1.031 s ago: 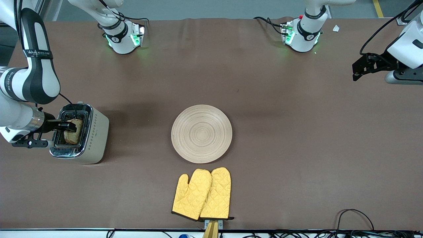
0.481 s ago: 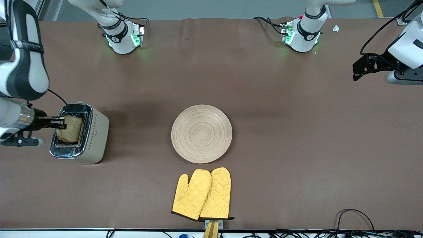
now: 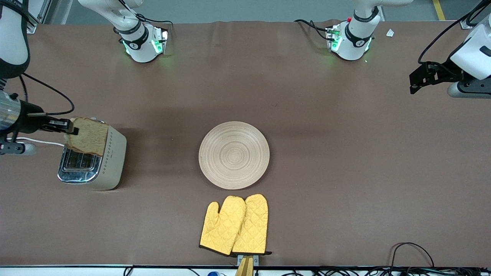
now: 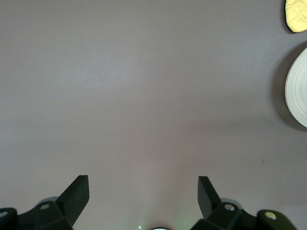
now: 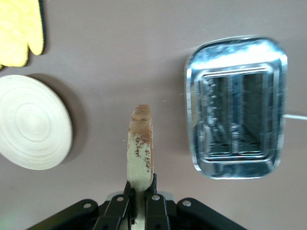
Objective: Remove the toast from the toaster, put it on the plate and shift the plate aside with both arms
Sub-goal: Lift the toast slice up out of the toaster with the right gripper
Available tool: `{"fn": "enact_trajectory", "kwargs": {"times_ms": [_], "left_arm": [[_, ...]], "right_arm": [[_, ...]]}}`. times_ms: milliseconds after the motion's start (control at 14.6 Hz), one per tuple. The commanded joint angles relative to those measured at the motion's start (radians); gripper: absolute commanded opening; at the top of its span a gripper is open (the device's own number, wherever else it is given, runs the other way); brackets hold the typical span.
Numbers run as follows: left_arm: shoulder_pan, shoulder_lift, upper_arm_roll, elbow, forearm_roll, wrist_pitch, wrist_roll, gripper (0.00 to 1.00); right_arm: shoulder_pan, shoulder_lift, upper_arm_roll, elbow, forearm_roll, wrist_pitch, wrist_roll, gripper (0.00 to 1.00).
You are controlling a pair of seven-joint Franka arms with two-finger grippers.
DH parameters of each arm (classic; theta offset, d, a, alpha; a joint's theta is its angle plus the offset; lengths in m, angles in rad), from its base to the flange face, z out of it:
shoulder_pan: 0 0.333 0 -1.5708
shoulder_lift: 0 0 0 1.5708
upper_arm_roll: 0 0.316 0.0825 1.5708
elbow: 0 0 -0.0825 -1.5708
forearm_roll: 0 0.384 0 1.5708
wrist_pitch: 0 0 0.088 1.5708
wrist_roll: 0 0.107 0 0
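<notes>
The toast (image 3: 89,136), a brown wholegrain slice, hangs on edge in the air just above the toaster (image 3: 82,168), clear of its slots. My right gripper (image 3: 70,128) is shut on one edge of the slice. In the right wrist view the toast (image 5: 140,148) sticks out edge-on from the right gripper (image 5: 140,190), beside the toaster's chrome top (image 5: 235,108). The round pale wooden plate (image 3: 234,155) lies bare at the table's middle. My left gripper (image 3: 413,81) waits open, high over the left arm's end of the table, with nothing between its fingers (image 4: 79,189).
Two yellow quilted oven mitts (image 3: 236,224) lie side by side on the brown table, nearer to the front camera than the plate. The toaster stands at the right arm's end. The left wrist view shows the plate's rim (image 4: 298,88) and a mitt tip (image 4: 296,14).
My right gripper has closed on the toast and lifted it up out of the toaster slot. The left arm has not moved.
</notes>
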Motion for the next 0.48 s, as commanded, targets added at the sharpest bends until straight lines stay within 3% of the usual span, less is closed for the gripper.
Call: {"fn": "enact_trajectory", "kwargs": {"times_ms": [0, 412], "left_arm": [[0.004, 0.009, 0.001, 0.024, -0.012, -0.017, 0.016, 1.0], [0.004, 0.009, 0.001, 0.024, -0.011, -0.017, 0.016, 1.0]], "right_arm": [[0.041, 0.012, -0.002, -0.019, 0.09, 0.03, 0.11, 0.0], [0.179, 0.008, -0.001, -0.169, 0.255, 0.202, 0.291, 0.0]]}}
